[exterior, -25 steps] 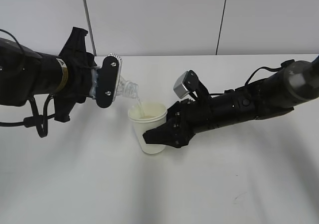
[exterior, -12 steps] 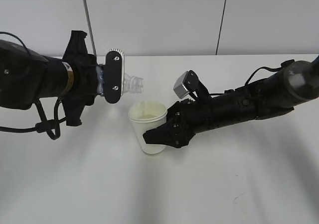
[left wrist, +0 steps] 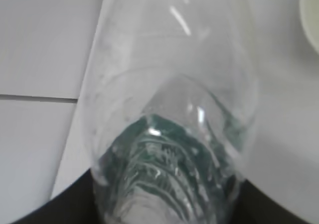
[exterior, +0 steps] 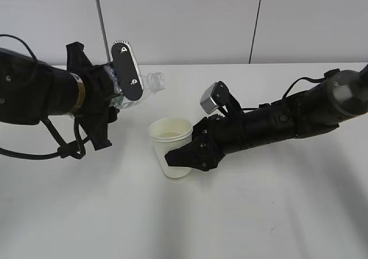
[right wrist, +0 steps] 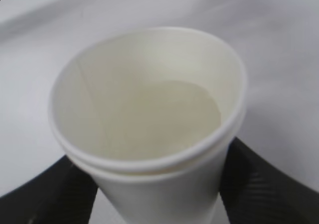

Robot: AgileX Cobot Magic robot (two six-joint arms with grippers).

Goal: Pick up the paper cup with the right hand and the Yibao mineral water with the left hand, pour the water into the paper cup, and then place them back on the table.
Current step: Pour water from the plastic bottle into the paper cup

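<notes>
Water sits in the paper cup [exterior: 171,147], clamped by the right hand [exterior: 183,157] on the table [exterior: 241,213]. Left hand [exterior: 123,77] grips the Yibao mineral water [exterior: 150,84], neck tilted upward beside the cup. The bottle should probably descend level and slowly before either grip loosens.

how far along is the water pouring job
Both pickups look done: the left hand grips the Yibao mineral water, the right hand grips the paper cup. The cup already holds water. The bottle's mouth is tipped slightly up and no stream falls, so pouring seems over. Left: setting the bottle on the table.
</notes>
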